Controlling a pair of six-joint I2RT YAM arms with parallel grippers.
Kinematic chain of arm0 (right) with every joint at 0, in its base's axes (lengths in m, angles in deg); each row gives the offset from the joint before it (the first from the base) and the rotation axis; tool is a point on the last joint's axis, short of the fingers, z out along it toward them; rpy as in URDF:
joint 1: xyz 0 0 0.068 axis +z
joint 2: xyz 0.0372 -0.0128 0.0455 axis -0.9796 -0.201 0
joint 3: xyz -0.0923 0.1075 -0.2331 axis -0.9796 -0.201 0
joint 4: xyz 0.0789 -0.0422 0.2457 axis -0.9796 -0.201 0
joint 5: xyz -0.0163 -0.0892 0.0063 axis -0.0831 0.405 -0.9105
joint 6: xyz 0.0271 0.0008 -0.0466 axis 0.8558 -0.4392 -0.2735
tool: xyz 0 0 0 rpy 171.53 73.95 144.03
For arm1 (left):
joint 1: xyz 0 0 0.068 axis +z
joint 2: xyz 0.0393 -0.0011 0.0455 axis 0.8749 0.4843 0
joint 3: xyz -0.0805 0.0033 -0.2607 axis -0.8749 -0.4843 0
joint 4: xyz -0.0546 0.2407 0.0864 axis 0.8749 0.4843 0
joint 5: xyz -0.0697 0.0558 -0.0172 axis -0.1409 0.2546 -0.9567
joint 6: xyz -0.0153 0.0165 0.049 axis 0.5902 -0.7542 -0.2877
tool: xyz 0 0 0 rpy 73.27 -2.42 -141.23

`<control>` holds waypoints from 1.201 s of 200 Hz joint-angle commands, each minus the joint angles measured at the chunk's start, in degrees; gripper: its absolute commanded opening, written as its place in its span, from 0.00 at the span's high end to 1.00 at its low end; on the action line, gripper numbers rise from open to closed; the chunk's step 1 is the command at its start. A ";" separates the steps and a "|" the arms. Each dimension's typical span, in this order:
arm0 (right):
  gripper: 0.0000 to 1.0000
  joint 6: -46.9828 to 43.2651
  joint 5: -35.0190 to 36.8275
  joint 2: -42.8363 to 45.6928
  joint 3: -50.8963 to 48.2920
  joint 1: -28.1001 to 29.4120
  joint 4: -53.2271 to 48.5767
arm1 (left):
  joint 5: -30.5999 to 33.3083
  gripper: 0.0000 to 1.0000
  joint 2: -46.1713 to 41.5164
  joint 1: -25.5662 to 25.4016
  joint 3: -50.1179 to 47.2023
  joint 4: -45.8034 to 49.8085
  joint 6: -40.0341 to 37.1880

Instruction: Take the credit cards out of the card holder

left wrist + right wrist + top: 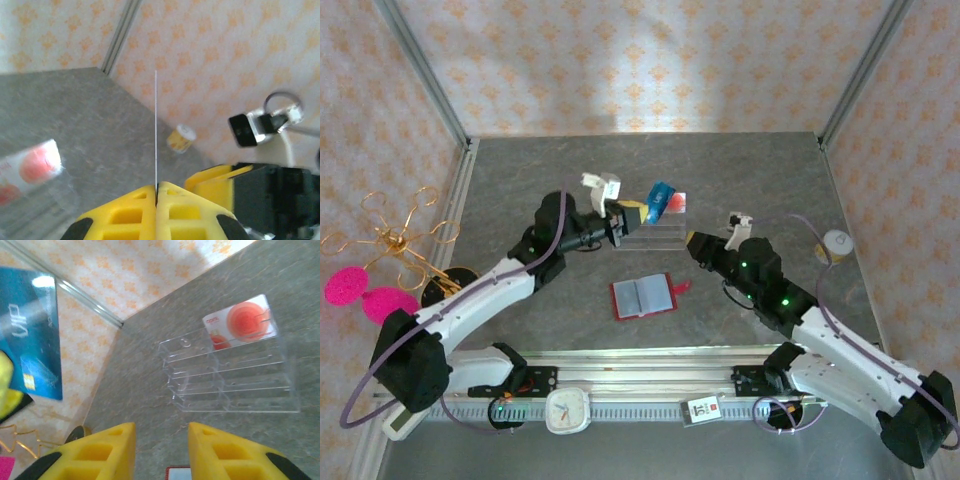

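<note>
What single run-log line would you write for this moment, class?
left hand: shut on blue card | right hand: open, empty | pale card: in clear rack | card holder: lying open

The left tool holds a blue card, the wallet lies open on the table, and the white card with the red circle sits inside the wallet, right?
No: the right wrist view shows the white card standing in the clear rack, not the wallet. The left tool does hold the blue card.

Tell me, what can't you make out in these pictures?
- Left wrist view: the blue card stands edge-on in the left gripper's shut jaws, so its face is hidden.
- Right wrist view: the card holder is cut off by the bottom edge.
- Top view: too small to tell whether its sleeves hold cards.
</note>
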State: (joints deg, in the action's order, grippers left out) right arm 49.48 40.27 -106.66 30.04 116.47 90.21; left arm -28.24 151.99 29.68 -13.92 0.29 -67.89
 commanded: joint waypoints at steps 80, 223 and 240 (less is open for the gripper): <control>0.68 -2.73 3.16 1.52 0.66 -4.78 -9.33 | -0.10 1.00 26.55 0.43 41.00 54.38 -58.32; 0.69 -6.24 -4.78 -8.72 2.31 -19.90 -5.03 | -1.92 1.00 51.35 4.02 64.25 65.62 -71.97; 0.69 -6.58 -4.85 -9.40 2.51 -20.22 -4.78 | -2.78 1.00 51.65 4.01 63.68 65.80 -72.85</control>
State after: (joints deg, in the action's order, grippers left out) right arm 44.57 36.14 -115.55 30.46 96.86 83.13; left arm -28.48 203.11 34.03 48.09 63.65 -137.53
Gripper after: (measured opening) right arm 0.314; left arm 0.043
